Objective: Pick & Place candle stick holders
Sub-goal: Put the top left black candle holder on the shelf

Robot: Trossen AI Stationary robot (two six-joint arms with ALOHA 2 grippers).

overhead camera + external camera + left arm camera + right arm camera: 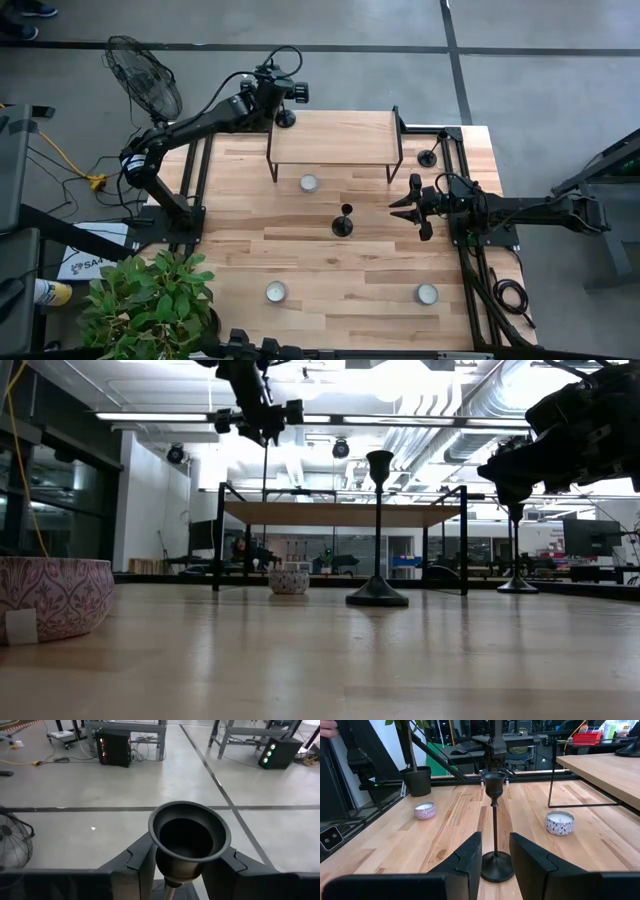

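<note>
Left pincer (182,870) straddles candlestick (189,842) — right pincer (412,207) apart.

In the left wrist view, the candlestick (189,840) has its stem cut off below the cup.

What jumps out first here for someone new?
The black candlestick standing alone mid-table, with the right pincer open just beside it, pointed at it. Next, the left pincer at the far left corner of the raised wooden shelf, its fingers either side of a second candlestick just under its cup. Three small candle tins, like this one, dot the tabletop.
</note>
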